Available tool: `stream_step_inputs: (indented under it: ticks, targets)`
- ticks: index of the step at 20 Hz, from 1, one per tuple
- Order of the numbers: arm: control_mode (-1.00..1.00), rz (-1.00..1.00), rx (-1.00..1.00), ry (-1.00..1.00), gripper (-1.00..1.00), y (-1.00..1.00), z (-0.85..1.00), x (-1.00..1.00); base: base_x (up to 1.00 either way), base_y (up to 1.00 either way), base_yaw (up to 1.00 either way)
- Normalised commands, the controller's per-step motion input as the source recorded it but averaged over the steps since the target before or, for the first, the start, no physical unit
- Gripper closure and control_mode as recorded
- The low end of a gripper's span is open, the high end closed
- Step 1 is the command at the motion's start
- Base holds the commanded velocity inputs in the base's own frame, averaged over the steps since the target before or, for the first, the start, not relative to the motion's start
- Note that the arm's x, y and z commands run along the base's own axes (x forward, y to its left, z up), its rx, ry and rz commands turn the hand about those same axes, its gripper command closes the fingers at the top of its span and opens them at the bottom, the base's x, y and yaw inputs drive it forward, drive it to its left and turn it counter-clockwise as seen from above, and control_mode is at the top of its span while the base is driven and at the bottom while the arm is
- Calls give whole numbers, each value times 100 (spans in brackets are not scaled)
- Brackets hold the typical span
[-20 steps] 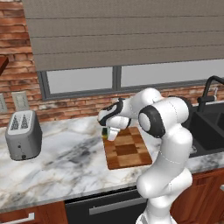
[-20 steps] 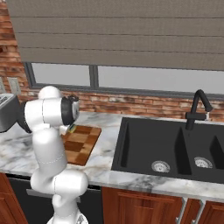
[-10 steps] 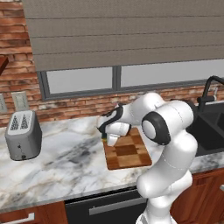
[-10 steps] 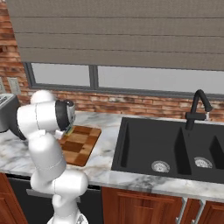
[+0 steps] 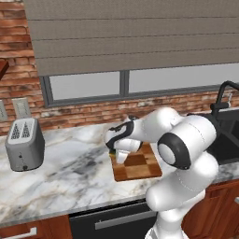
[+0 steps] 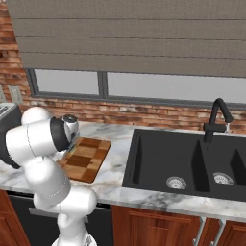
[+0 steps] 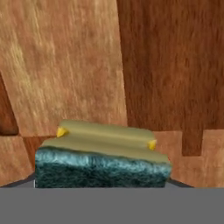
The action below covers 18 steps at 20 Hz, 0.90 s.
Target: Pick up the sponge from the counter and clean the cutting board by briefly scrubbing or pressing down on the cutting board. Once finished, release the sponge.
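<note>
Sponge (image 7: pixel 101 157) sits right in front of the hand camera, its dark green scouring face toward the lens and its yellow base beyond, against the light and dark wooden blocks of the cutting board (image 7: pixel 166 65). Whether it touches the wood or hangs just above it cannot be told from this close. The fingertips are not distinguishable there, so I cannot tell whether the jaws grip the sponge or stand apart from it.

From the left base camera, the gripper (image 5: pixel 117 150) reaches down at the far-left corner of the cutting board (image 5: pixel 140 165), with a sliver of green and yellow (the sponge (image 5: pixel 112 151)) just at its left side. The board lies flat on the marble counter (image 5: pixel 70 177). A silver toaster (image 5: pixel 24 144) stands well apart to the left, near the brick wall.

From the right base camera the cutting board (image 6: pixel 89 158) lies left of the black double sink (image 6: pixel 187 166), with the black faucet (image 6: pixel 216 120) behind.
</note>
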Motion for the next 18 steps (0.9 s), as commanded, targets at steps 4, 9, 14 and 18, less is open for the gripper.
stream_step_inputs:
  ticks: [4,9,14,18]
  targets:
    - [-100,0,0,17,100,0,-16,-67,0,0,0]
    - [-100,0,0,26,100,-1,-13,-62,0,0,0]
    - [-100,0,0,25,100,-2,-20,-60,0,0,0]
    - [-100,0,0,5,100,0,-38,-83,0,0,0]
